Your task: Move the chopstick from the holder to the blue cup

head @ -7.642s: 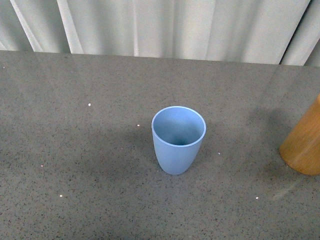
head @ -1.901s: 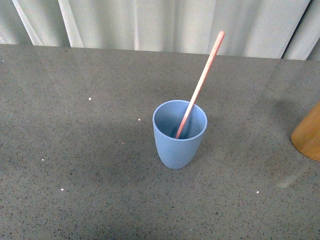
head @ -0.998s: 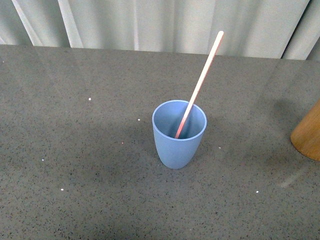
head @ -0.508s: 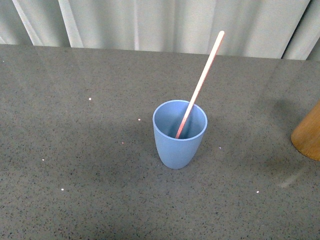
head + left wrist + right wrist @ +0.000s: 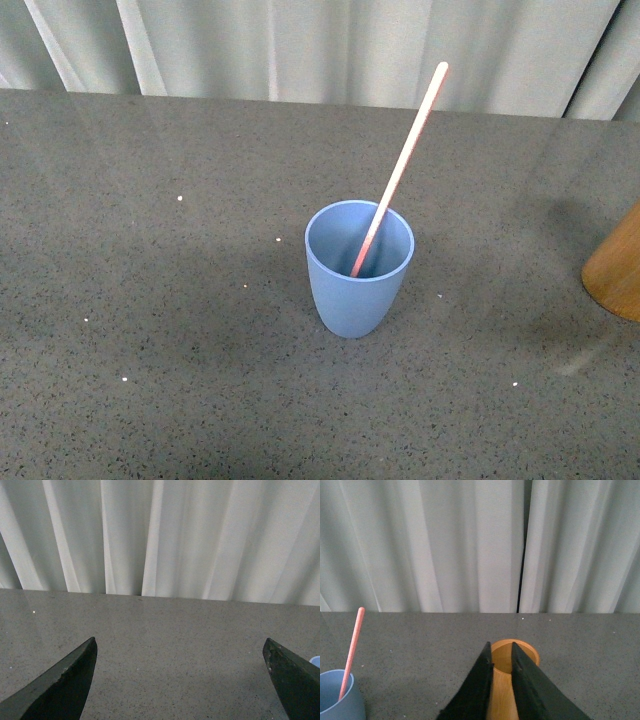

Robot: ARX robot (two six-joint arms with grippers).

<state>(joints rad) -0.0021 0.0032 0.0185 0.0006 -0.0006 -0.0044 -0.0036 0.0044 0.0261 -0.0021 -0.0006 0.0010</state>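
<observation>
The light blue cup (image 5: 358, 270) stands upright mid-table in the front view. The pink chopstick (image 5: 405, 160) rests inside it, leaning up and to the right over the rim. At the right edge of that view only part of the orange-brown holder (image 5: 618, 268) shows. Neither arm appears there. My right gripper (image 5: 501, 647) is open by a narrow gap with nothing held; the holder (image 5: 527, 652) stands just beyond its tips, its mouth showing no stick. The cup (image 5: 335, 700) and chopstick (image 5: 351, 655) lie off to one side. My left gripper (image 5: 180, 642) is wide open over bare table.
The grey speckled tabletop (image 5: 150, 300) runs back to a pale pleated curtain (image 5: 300, 45) along its far edge. A sliver of the blue cup (image 5: 316, 661) shows at the border of the left wrist view.
Several seconds ago the cup was empty; the chopstick now stands in it. Over the last two seconds only the gripper jaws have moved: the right narrowed and the left opened wide.
</observation>
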